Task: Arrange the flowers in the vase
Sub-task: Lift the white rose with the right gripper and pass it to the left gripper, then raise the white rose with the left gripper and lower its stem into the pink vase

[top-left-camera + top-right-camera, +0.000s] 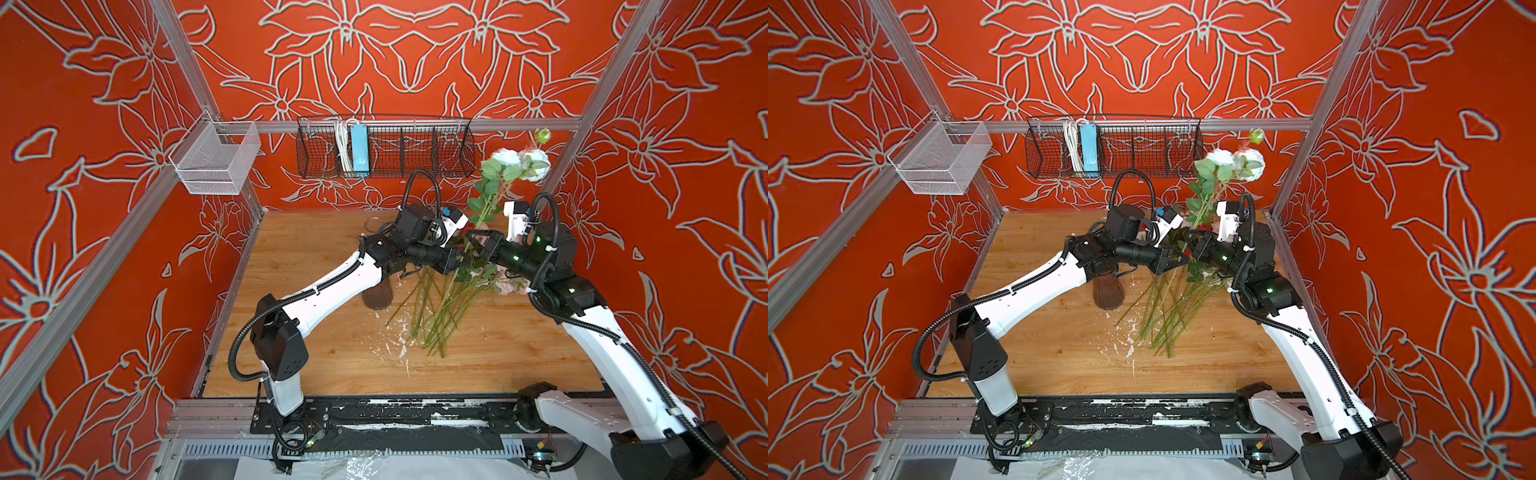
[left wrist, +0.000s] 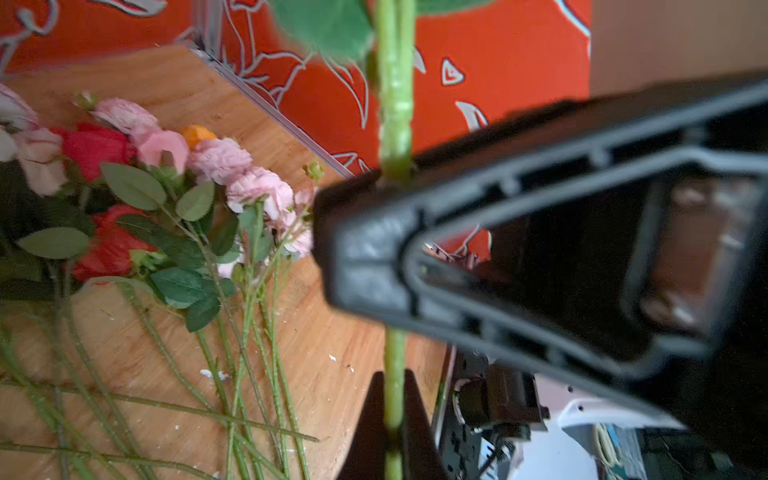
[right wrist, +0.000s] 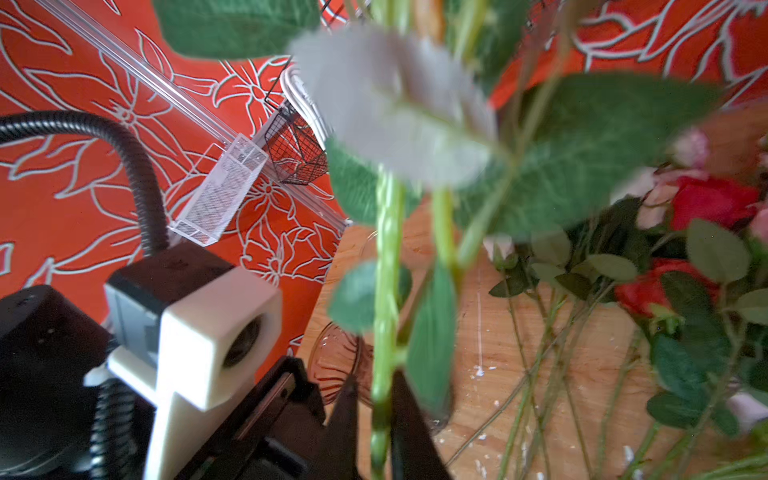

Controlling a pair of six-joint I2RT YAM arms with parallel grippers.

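Observation:
A white-headed flower sprig (image 1: 519, 160) (image 1: 1237, 162) stands nearly upright over the back right of the table. My left gripper (image 1: 457, 257) (image 2: 392, 415) is shut on its green stem (image 2: 395, 104). My right gripper (image 1: 473, 243) (image 3: 374, 415) meets it from the other side. Its fingers stand open around the same stem (image 3: 386, 249), with a gap on one side. The other flowers (image 1: 449, 299) (image 1: 1175, 307) (image 2: 166, 208) lie in a pile on the table, pink and red heads toward the back. The brownish glass vase (image 1: 377, 297) (image 1: 1108, 293) (image 3: 340, 357) stands left of the pile, half hidden under my left arm.
A black wire basket (image 1: 386, 151) with a blue power strip hangs on the back rail. A white mesh basket (image 1: 216, 162) hangs at the back left. A clear glass jar (image 1: 372, 224) sits behind my left wrist. White flecks (image 1: 395, 336) dot the wooden table (image 1: 332, 365).

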